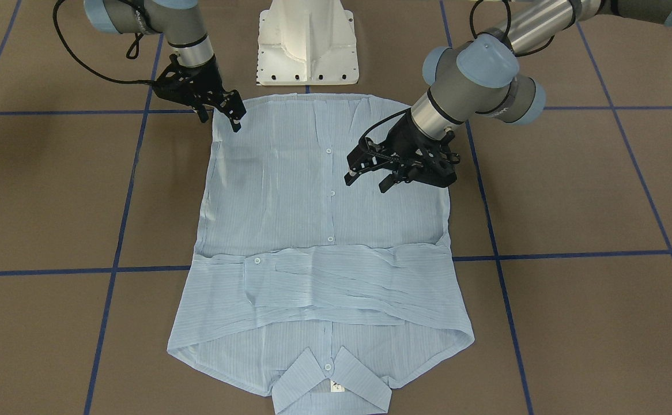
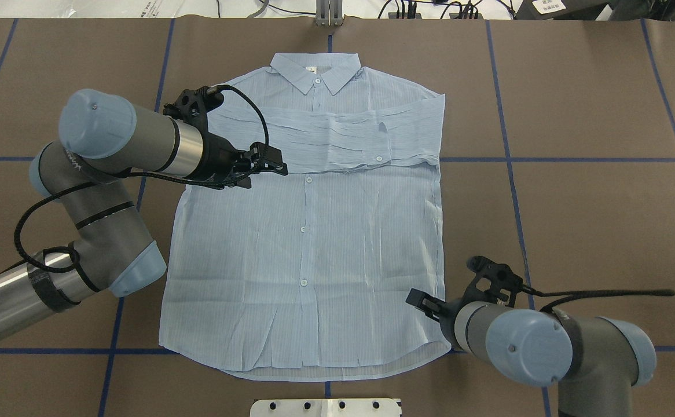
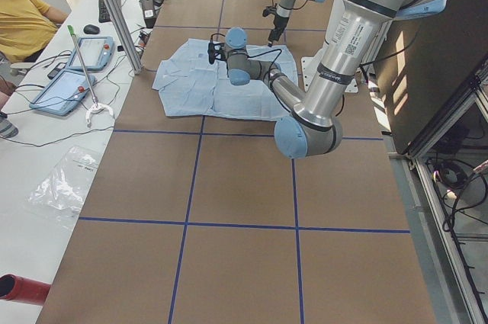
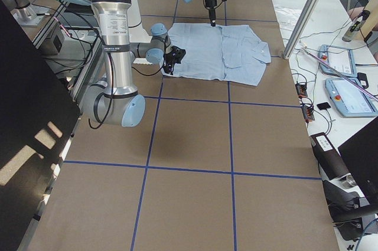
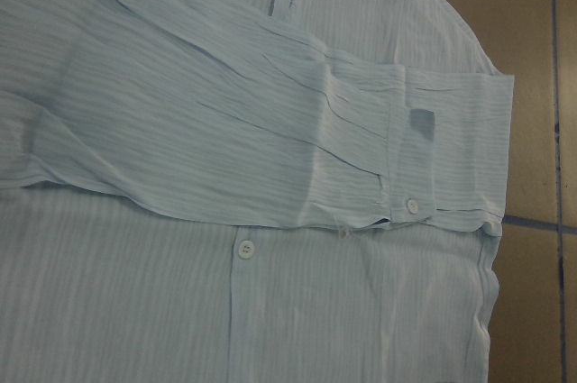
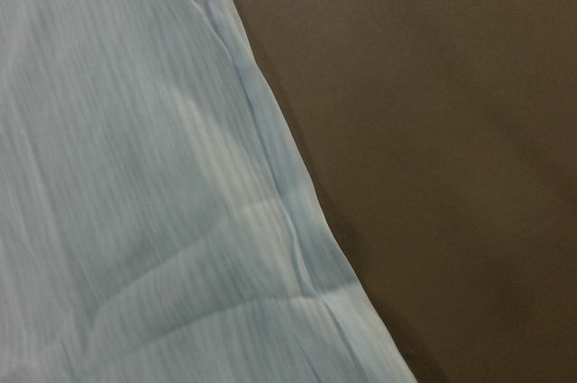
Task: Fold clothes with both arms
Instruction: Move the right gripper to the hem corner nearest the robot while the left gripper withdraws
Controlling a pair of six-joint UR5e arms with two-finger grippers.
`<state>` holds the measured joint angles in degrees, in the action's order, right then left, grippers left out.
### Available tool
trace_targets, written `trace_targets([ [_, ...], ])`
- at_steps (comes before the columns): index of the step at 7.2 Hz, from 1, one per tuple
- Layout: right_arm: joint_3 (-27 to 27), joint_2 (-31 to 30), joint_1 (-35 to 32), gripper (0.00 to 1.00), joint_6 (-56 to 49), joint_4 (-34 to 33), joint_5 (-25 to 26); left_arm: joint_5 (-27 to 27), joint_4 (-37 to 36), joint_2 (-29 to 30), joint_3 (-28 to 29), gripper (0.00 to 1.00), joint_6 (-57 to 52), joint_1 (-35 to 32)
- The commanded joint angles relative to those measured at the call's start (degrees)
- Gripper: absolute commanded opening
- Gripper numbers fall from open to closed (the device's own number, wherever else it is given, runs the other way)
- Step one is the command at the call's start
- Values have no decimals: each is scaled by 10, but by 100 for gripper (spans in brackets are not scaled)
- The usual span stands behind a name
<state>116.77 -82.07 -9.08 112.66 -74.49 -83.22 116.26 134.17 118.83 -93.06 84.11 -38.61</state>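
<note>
The shirt lies lengthwise top to bottom; the right gripper, spread, hovers at its upper-left hem corner (left gripper, also spread, mid-right).

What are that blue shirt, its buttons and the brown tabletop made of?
Shirt: thin woven cloth, perhaps cotton or a blend; matte, finely striped, holding many small creases. Buttons: white, faintly glossy, likely plastic. Table cover: a flat, matte brown sheet, like paper or card, marked with blue lines; I can't tell which.
</note>
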Motion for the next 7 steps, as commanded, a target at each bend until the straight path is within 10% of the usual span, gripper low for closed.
trace_targets([
  [1, 3, -22, 35, 98, 35, -1, 23, -3, 0, -7, -5, 90, 2, -1],
  [5, 4, -24, 36, 57, 52, -5, 19, -4, 0, -7, -5, 91, 4, 0],
  [7, 4, -24, 46, 59, 56, -9, 20, -4, 0, -7, -5, 91, 4, -1],
])
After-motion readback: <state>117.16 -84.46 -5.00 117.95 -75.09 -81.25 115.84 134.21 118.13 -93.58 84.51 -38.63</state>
